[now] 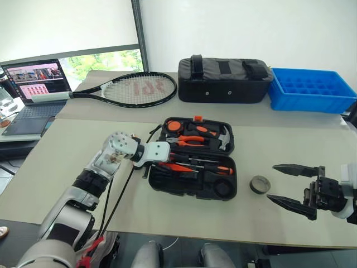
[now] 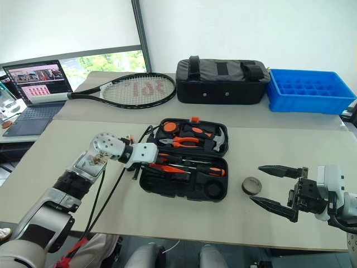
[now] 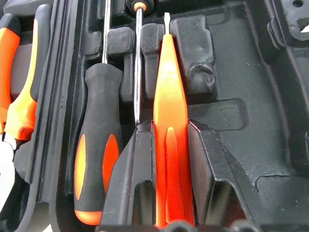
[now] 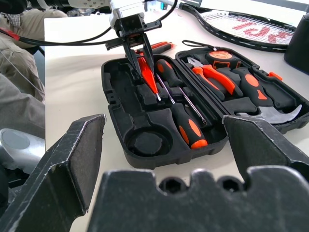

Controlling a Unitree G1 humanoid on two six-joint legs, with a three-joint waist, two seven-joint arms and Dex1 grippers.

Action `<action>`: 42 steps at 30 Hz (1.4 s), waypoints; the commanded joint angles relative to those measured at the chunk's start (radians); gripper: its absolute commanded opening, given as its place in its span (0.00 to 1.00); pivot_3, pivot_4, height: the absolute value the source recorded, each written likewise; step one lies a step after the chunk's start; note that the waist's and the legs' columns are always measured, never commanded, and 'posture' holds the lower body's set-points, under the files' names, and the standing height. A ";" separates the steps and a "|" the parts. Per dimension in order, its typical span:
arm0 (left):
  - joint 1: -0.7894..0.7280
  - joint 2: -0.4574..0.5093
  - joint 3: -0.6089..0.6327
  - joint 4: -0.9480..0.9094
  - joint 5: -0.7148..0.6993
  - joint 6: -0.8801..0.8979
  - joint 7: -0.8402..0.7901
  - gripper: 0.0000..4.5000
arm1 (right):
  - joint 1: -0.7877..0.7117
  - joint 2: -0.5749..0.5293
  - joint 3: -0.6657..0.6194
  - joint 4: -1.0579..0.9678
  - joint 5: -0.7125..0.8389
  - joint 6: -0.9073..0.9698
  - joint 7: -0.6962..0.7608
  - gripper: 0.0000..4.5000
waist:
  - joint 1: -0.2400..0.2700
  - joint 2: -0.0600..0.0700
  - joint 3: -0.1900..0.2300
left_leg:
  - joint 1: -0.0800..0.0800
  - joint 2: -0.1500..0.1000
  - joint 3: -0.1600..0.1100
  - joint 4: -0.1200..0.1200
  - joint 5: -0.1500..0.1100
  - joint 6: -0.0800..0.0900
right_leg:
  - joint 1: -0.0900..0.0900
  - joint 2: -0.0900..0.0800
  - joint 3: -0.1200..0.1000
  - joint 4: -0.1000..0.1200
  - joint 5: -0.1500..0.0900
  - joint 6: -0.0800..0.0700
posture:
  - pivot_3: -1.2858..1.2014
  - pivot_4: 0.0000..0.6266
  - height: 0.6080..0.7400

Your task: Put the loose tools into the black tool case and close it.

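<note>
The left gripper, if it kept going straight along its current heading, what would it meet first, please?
Most likely the moulded floor of the black tool case: the left gripper angles down into it, fingers shut on the slim all-orange tool, whose tip would touch first.

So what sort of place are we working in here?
Probably an office or lab test bench, not a workshop: a laptop sits by a window, and a tennis racket and blue tray share the paper-covered table.
</note>
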 commanded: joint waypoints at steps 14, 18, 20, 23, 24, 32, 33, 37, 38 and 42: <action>-0.008 -0.010 0.201 -0.124 -0.266 0.155 -0.055 0.77 | -0.004 0.030 0.000 -0.021 -0.013 -0.041 -0.021 1.00 | -0.005 0.000 0.000 | -0.001 0.000 0.000 0.000 0.000 0.000 | -0.001 0.000 0.000 0.001 0.000 0.000 | 0.52 0.24 0.75; 0.025 -0.032 0.156 -0.070 -0.210 0.075 -0.042 0.51 | -0.008 0.031 0.006 -0.033 -0.013 -0.037 -0.037 1.00 | -0.003 0.001 0.000 | -0.001 0.000 0.000 0.001 0.000 0.000 | -0.001 0.000 0.000 0.001 0.000 0.000 | 0.52 0.24 0.75; 0.036 -0.043 0.140 -0.038 -0.189 0.029 -0.044 0.35 | -0.006 0.029 0.003 -0.036 -0.012 -0.037 -0.042 1.00 | -0.004 0.001 0.000 | -0.001 0.000 0.000 0.000 0.000 0.000 | -0.001 0.000 0.000 0.001 0.001 -0.001 | 0.52 0.24 0.75; 0.040 -0.069 0.133 0.018 -0.172 -0.028 -0.031 0.10 | -0.001 0.026 -0.002 -0.034 -0.014 -0.040 -0.044 1.00 | -0.004 0.000 0.000 | -0.001 0.000 0.000 0.000 0.000 0.000 | -0.001 0.001 0.000 0.001 0.001 -0.002 | 0.52 0.24 0.75; 0.040 -0.077 0.132 0.033 -0.171 -0.037 -0.033 0.02 | -0.001 0.026 -0.003 -0.034 -0.015 -0.041 -0.045 1.00 | -0.003 0.000 0.000 | -0.001 0.000 0.000 0.001 0.000 0.000 | -0.001 0.001 0.000 0.001 0.001 -0.001 | 0.52 0.24 0.75; 0.033 -0.108 0.122 0.153 -0.132 -0.129 -0.023 0.02 | 0.009 0.031 -0.009 -0.032 -0.018 -0.052 -0.046 1.00 | -0.005 0.000 0.000 | -0.001 0.000 0.000 0.001 0.000 0.000 | -0.001 0.001 0.000 0.001 0.001 -0.001 | 0.52 0.24 0.75; 0.032 -0.110 0.122 0.163 -0.129 -0.136 -0.023 0.02 | 0.011 0.032 -0.010 -0.032 -0.018 -0.053 -0.046 1.00 | -0.005 0.000 0.000 | -0.001 0.000 0.000 0.001 0.000 0.000 | -0.001 0.001 0.000 0.001 0.001 -0.001 | 0.52 0.24 0.75; 0.019 -0.114 0.116 0.222 -0.101 -0.176 -0.007 0.02 | 0.018 0.035 -0.009 -0.029 -0.020 -0.062 -0.045 1.00 | -0.004 0.000 0.000 | 0.000 0.000 0.000 0.001 0.000 0.000 | -0.001 0.000 0.000 0.001 0.001 -0.001 | 0.52 0.24 0.75; 0.014 -0.115 0.112 0.241 -0.090 -0.191 -0.003 0.02 | 0.020 0.036 -0.009 -0.027 -0.021 -0.064 -0.044 1.00 | -0.004 0.000 0.000 | 0.000 0.000 0.000 0.001 0.000 0.000 | -0.001 0.000 0.000 0.001 0.001 -0.001 | 0.52 0.24 0.75; 0.001 -0.125 0.097 0.304 -0.059 -0.241 0.012 0.02 | 0.029 0.038 -0.003 -0.027 -0.038 -0.068 -0.055 1.00 | -0.004 0.000 0.000 | 0.000 0.000 0.000 0.001 0.000 0.000 | -0.001 0.000 0.000 0.002 0.000 -0.001 | 0.52 0.24 0.75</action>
